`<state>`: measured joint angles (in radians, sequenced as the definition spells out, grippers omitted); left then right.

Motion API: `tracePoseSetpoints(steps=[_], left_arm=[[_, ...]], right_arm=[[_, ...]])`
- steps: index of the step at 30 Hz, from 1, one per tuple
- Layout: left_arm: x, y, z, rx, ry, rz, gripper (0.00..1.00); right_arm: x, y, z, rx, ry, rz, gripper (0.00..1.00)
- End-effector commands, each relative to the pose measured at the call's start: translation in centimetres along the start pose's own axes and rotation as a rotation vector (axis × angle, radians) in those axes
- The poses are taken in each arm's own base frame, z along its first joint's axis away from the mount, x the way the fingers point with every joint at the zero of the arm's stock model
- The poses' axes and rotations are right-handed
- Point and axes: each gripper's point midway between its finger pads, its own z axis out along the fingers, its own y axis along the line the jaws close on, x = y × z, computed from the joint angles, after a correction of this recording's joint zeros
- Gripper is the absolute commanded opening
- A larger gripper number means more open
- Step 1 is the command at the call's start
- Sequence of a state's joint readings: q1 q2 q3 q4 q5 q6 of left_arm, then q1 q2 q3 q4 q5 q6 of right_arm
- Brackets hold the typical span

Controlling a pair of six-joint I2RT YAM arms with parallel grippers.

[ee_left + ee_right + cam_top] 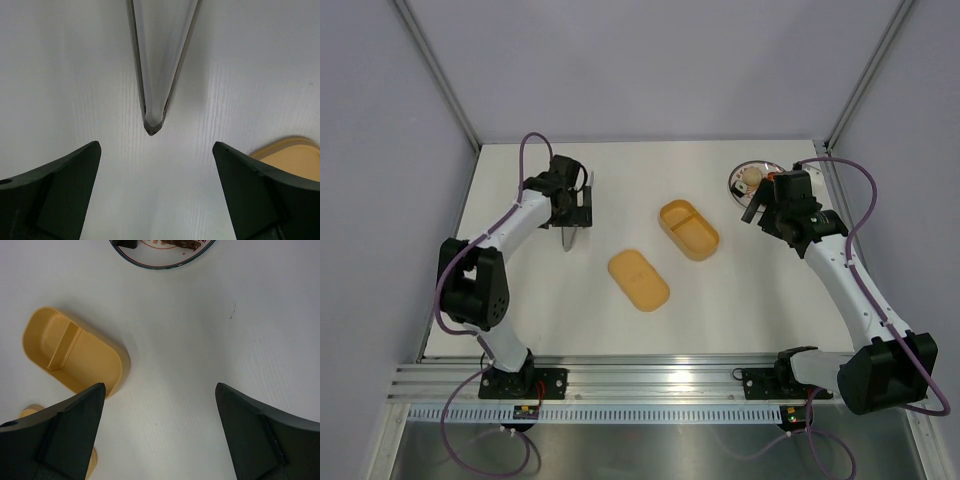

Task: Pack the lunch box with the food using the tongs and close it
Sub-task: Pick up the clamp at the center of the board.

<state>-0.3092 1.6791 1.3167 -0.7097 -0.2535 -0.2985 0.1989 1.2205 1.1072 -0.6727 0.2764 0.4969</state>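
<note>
Top view: the white counter (520, 320) carries the lunch box (688, 229) at centre, a mustard-orange oval tub with rounded ends, standing open. Its flat oval lid (638, 279) lies just beside it on the near left, not touching. The tongs (569, 238) lie at the left under the left hand (575, 212), which hides their middle. The food (750, 181) sits on a round patterned plate (738, 178) at the far right, well apart from the box. The right hand (762, 200) hangs over the plate's near edge and partly covers it. Left wrist view: the dark fingers (60, 195) stand wide apart and grip nothing. The thin silver V of the tongs lies on the counter beyond them, joined end nearest. The lid's edge shows at lower right. Right wrist view: the fingers (270, 435) stand wide apart, gripping nothing. The smooth plastic box lies at left, its inner divider (62, 347) visible. The plate's dark rim crosses the top edge.
</note>
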Motion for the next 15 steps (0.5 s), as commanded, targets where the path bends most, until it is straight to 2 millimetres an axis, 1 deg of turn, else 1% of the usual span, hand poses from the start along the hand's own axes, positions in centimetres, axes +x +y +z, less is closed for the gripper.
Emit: tracePoseSetpoints(steps=[1,3,4,6,7,8,10,11,12,15], left_arm=[[-3.3,-0.9,0.6,0.062,-0.040,-0.020,0.99],[-3.5,-1.2,1.4,0.075,-0.024,-0.010,0.99],[-3.4,-1.3,2.2,0.073,-0.006,-0.007,0.99],[-4.2,-1.5,2.6,0.081,-0.015,-0.013,0.99],[-4.2,-1.5,3.3,0.076,-0.008,-0.014,0.99],[-4.8,-1.5,3.5,0.076,-0.016,-0.018,0.99],[-5.1,-1.1,4.4,0.067,-0.004,-0.031,0.99],[-4.9,-1.0,5.3,0.059,0.013,-0.031,0.99],[-5.3,-1.0,5.6,0.055,0.008,-0.035,0.99],[-5.1,-0.7,7.0,0.029,0.018,-0.031,0.99]], right_arm=[[-0.8,1.8,-0.3,-0.078,-0.017,0.035,0.99],[-0.8,2.1,-0.2,-0.085,-0.008,0.045,1.00],[-0.9,2.2,-0.2,-0.090,-0.010,0.047,0.99],[-1.1,2.3,-0.4,-0.094,-0.016,0.052,0.99],[-1.3,2.5,-0.5,-0.099,-0.021,0.053,0.99],[-1.5,2.4,-0.6,-0.098,-0.027,0.055,0.99],[-1.6,2.5,-0.6,-0.101,-0.028,0.057,0.99],[-1.6,2.6,-0.7,-0.101,-0.026,0.057,0.99],[-1.6,2.6,-0.7,-0.105,-0.024,0.058,0.99],[-1.7,2.6,-1.0,-0.107,-0.027,0.061,0.99]])
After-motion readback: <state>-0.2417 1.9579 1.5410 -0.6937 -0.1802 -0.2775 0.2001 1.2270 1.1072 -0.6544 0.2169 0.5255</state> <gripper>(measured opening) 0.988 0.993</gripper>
